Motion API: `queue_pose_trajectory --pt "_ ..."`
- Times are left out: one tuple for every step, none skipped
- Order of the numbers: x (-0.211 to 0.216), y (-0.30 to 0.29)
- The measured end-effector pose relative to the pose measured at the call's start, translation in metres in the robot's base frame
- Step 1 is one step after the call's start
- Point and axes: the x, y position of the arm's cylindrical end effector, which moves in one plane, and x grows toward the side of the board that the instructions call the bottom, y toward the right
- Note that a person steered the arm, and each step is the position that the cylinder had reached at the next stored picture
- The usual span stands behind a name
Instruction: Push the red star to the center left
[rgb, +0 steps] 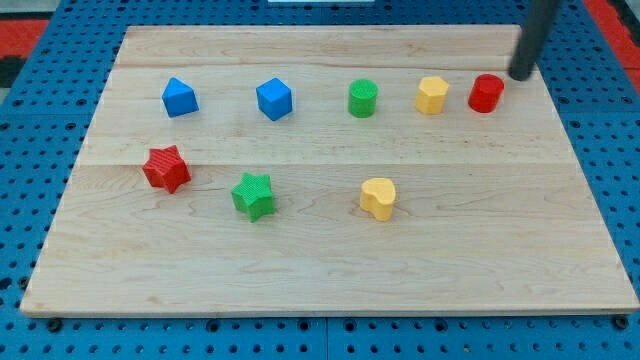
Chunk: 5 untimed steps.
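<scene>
The red star lies on the wooden board at the view's left, about mid-height. My tip is at the view's top right, just right of and slightly above the red cylinder, far from the red star. The rod runs up out of the view's top edge.
A row along the top: a blue block, a blue cube, a green cylinder, a yellow block, then the red cylinder. A green star lies right of the red star. A yellow heart-like block sits mid-board.
</scene>
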Motion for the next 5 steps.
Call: queue_pose_trajectory --pt "0.103 0.012" --pt "0.196 0.003" --pt "0.234 -0.042" --pt "0.198 -0.111" --pt "0.237 -0.129"
